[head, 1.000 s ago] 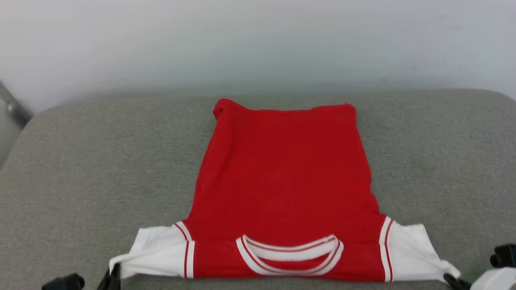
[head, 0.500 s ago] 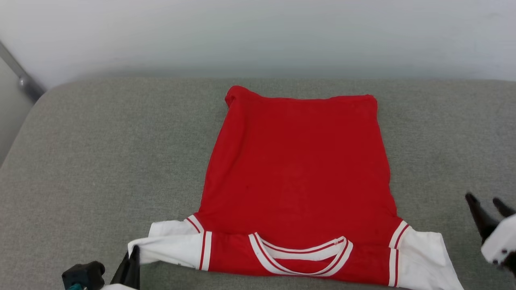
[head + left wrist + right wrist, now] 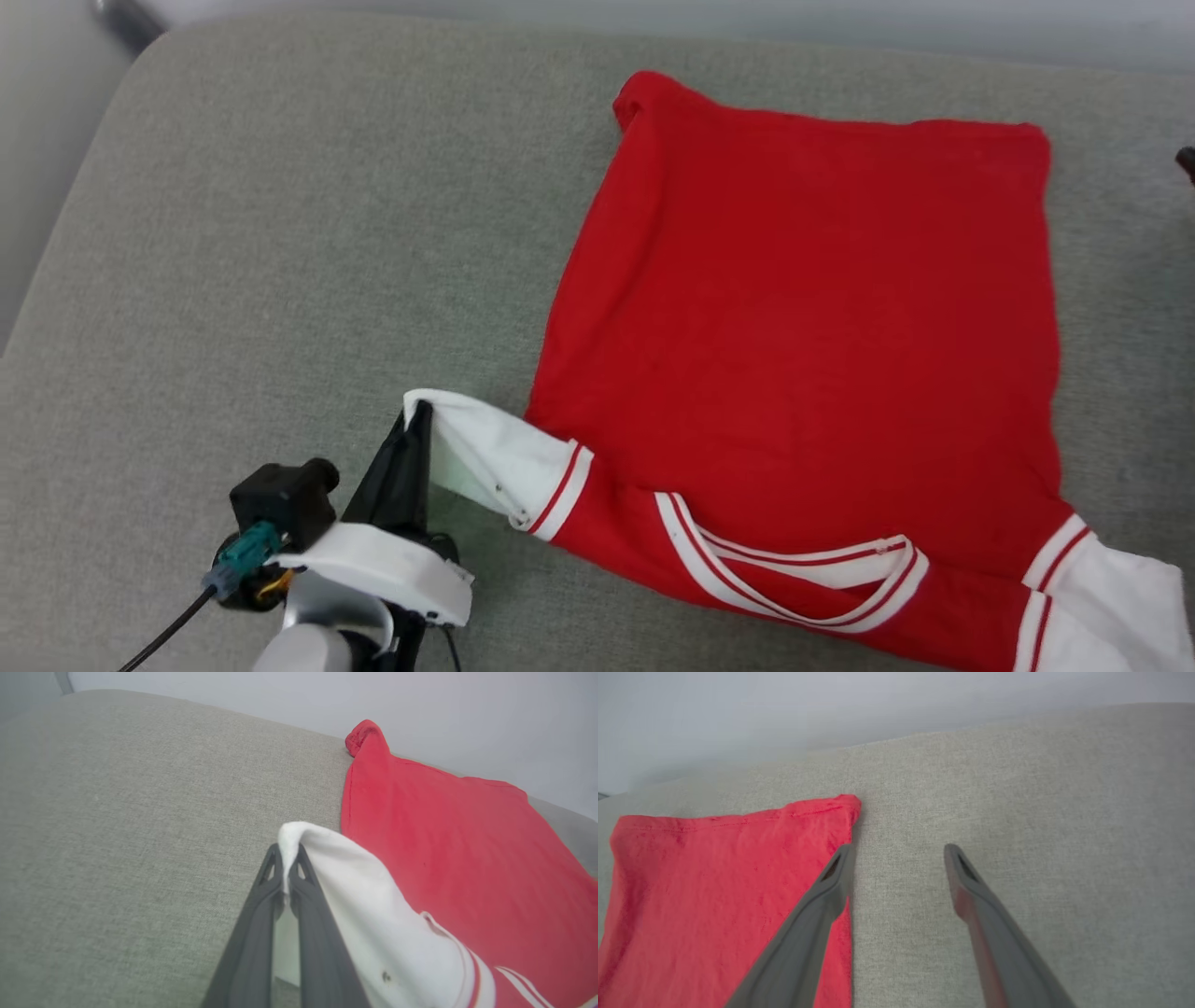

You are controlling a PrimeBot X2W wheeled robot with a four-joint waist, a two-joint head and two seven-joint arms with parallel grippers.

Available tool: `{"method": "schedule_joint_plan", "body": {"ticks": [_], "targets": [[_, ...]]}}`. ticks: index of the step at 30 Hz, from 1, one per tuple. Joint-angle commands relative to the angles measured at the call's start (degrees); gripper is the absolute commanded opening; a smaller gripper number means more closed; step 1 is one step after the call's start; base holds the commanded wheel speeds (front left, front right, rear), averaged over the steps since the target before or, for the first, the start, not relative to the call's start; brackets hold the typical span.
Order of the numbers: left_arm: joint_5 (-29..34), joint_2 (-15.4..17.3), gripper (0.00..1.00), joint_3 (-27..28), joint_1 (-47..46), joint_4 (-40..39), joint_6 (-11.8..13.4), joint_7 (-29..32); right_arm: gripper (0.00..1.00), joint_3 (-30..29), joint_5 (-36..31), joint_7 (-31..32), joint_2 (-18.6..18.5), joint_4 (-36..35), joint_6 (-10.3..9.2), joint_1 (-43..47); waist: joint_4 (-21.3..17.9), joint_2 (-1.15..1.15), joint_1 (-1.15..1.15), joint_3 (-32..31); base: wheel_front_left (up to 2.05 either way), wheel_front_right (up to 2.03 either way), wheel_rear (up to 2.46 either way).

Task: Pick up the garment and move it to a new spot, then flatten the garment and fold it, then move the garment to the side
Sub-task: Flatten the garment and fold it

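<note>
Two grippers: left gripper [image 3: 286, 854] clenched on the garment's [image 3: 794, 308] white sleeve [image 3: 355, 891]; right gripper [image 3: 899, 851] released above the grey cushion [image 3: 1017, 788], red hem corner ahead-left of it.

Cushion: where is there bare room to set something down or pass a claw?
Widest bare patch: the grey cushion left of the garment, beyond the left claw pinching its white sleeve. A narrower strip lies right of the garment, by the open right claw. Crowded: the near edge around the left claw.
</note>
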Motion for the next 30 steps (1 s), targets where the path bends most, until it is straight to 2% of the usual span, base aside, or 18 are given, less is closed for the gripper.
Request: {"method": "schedule_joint_plan", "body": {"ticks": [1, 5, 11, 19, 20, 21, 22, 25, 30], "targets": [[0.5, -0.4, 0.0, -0.5, -2.1, 0.1, -0.6, -0.8, 1.0, -0.1, -1.4, 2.5, -0.4, 1.7, -0.02, -2.7, 4.6, 0.0, -0.01, 5.1, 0.0, 0.0, 0.0], [1.0, -1.7, 0.0, -2.1, -5.5, 0.6, -2.1, -2.1, 1.0, -1.3, -5.6, 8.7, -1.4, 4.3, -0.02, -10.2, 7.6, 0.0, -0.01, 9.1, 0.0, 0.0, 0.0], [1.2, -3.4, 0.0, -3.2, -8.3, 1.8, -3.3, -4.3, 1.0, -2.9, -9.9, 14.3, -0.4, 5.9, -0.02, -15.4, 9.8, 0.0, -0.01, 12.6, 0.0, 0.0, 0.0], [1.3, -4.5, 0.0, -4.1, -9.6, 3.5, -3.9, -5.7, 1.0, -5.2, -12.5, 20.3, 1.4, 10.0, -0.06, -12.0, 10.3, 0.0, -0.01, 14.1, 0.0, 0.0, 0.0], [1.4, -4.4, 0.0, -4.2, -9.7, 3.6, -4.0, -5.8, 0.51, -5.6, -12.7, 20.9, 1.6, 10.2, -0.06, -11.3, 10.3, 0.0, -0.01, 14.1, 0.0, 0.0, 0.0], [1.4, -4.4, 0.0, -4.2, -9.9, 3.8, -4.1, -5.9, 0.31, -5.9, -12.8, 21.4, 1.9, 10.5, -0.06, -10.6, 10.4, 0.0, -0.01, 14.1, 0.0, 0.0, 0.0], [1.3, -4.4, 0.0, -4.1, -10.0, 3.8, -4.1, -5.9, 0.0, -6.1, -12.6, 21.8, 2.2, 10.6, -0.06, -10.2, 10.4, 0.0, -0.01, 14.1, 0.0, 0.0, 0.0], [1.3, -4.1, 0.0, -4.0, -10.4, 4.2, -4.2, -6.0, 0.0, -5.9, -12.2, 21.2, 3.0, 9.7, -0.05, -9.7, 10.3, 0.0, -0.01, 14.1, 0.0, 0.0, 0.0], [1.3, -3.7, 0.0, -3.8, -10.5, 4.7, -3.8, -6.3, 0.0, -3.4, -10.7, 16.9, 1.8, 6.8, -0.03, -10.6, 9.7, 0.0, -0.01, 12.3, 0.0, 0.0, 0.0]]}}
